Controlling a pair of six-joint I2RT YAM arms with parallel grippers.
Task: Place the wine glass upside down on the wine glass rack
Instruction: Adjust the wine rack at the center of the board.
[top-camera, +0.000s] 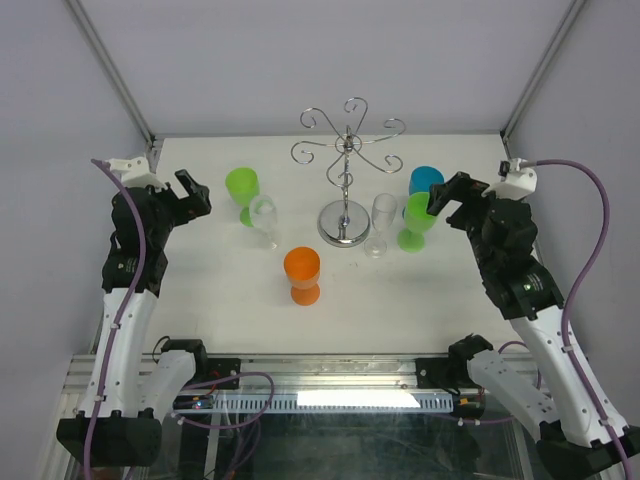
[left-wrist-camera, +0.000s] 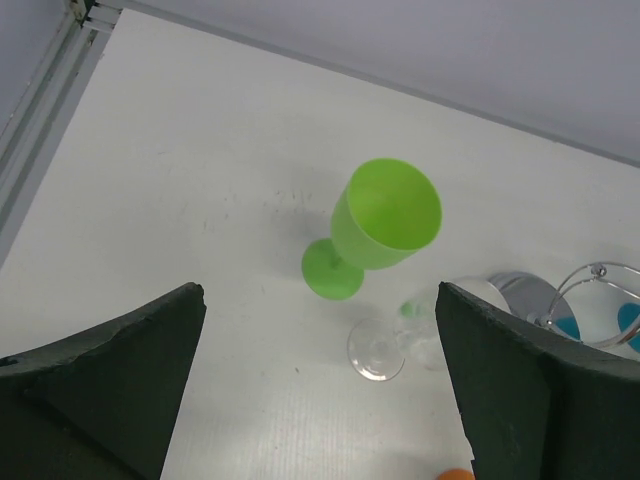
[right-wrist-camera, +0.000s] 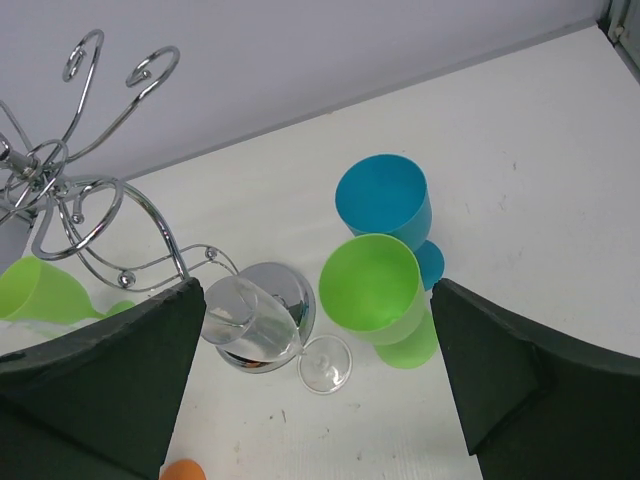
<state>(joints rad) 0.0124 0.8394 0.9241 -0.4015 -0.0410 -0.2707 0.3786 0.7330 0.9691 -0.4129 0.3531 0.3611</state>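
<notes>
We see the left gripper (top-camera: 196, 194), centre left, and the right gripper (top-camera: 446, 196), centre right, wide open and empty. The wine glass rack (top-camera: 345, 226) stands upper centre, between the left clear glass (top-camera: 264, 220) and the right clear glass (top-camera: 382, 225), both upright.

The wine glass rack (top-camera: 346, 190) stands upright toward the back of the white desk (top-camera: 200, 300), its curled arms higher than every glass. Left of its round base stand the left green goblet (top-camera: 241, 186) and, just beside it, the left clear wine glass (top-camera: 264, 218). To the right of the base are the right clear wine glass (top-camera: 381, 222), the right green goblet (top-camera: 417, 220) and, behind that, a blue goblet (top-camera: 425, 180) — all upright. An orange goblet (top-camera: 302, 273) stands alone nearer the front. The left hand (top-camera: 198, 197) hovers near the left green goblet and the right hand (top-camera: 443, 197) close by the right one — both with fingers spread wide.
</notes>
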